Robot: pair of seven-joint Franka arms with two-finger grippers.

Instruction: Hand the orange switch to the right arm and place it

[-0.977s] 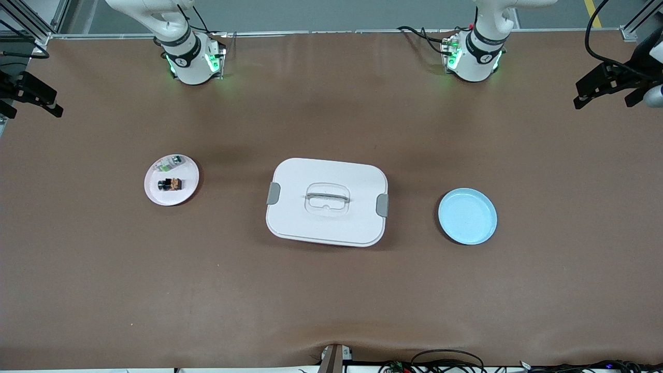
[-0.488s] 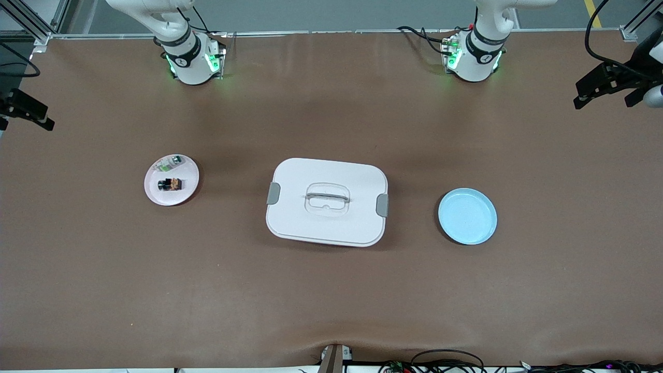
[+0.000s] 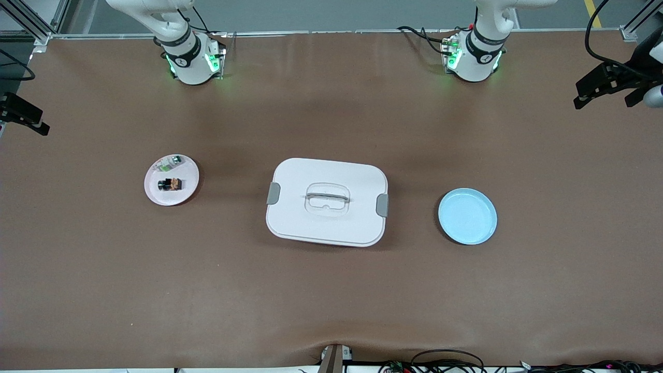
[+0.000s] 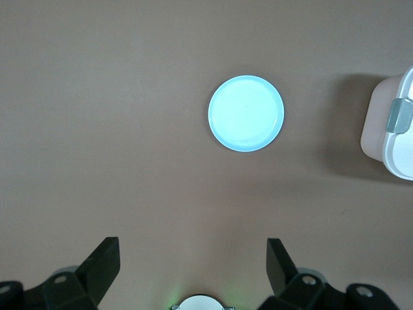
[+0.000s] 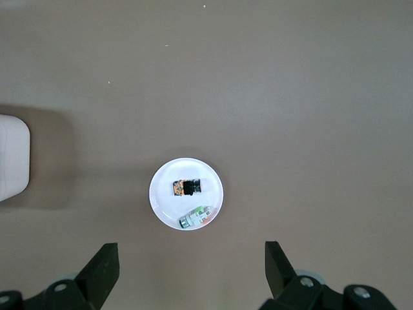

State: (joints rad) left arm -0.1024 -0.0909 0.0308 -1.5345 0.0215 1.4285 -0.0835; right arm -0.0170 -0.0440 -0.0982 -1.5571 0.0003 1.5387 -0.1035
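The orange switch lies on a small white plate toward the right arm's end of the table, beside a green-and-silver part. The right wrist view shows the switch on that plate from high above. My right gripper is open and empty, high over the table beside the plate; only a part of it shows at the front view's edge. My left gripper is open and empty, high over the left arm's end of the table.
A white lidded container with grey clips stands mid-table; it also shows in the left wrist view and the right wrist view. A light blue plate, empty, lies toward the left arm's end, and shows in the left wrist view.
The right gripper has shifted toward the edge of the front view, so less of it shows. The left arm and the things on the table have not moved.
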